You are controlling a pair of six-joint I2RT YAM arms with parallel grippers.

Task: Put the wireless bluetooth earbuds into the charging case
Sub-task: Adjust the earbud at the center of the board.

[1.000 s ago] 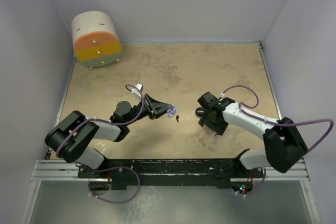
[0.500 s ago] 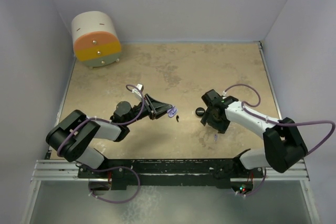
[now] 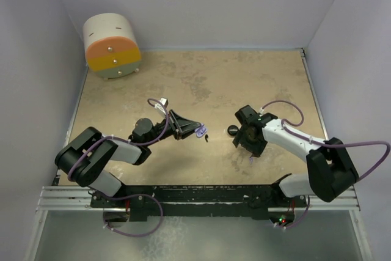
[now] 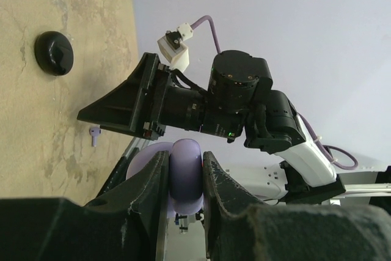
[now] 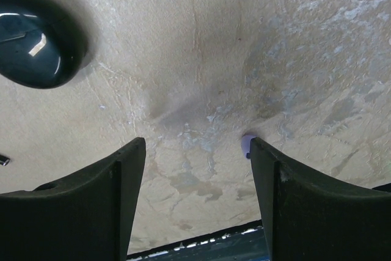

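Tabletop (image 3: 208, 84); lavender case (image 4: 185, 174) in left pincer (image 4: 185, 160)

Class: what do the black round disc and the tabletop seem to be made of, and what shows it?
Black disc: probably glossy moulded plastic, a smooth dome with sharp bright reflections. Tabletop: matte beige stone or stone-print laminate, mottled and veined, without shine; which one is unclear.

a white, orange and green cylinder (image 3: 112, 47) rests far left on the tan table (image 3: 220, 80).
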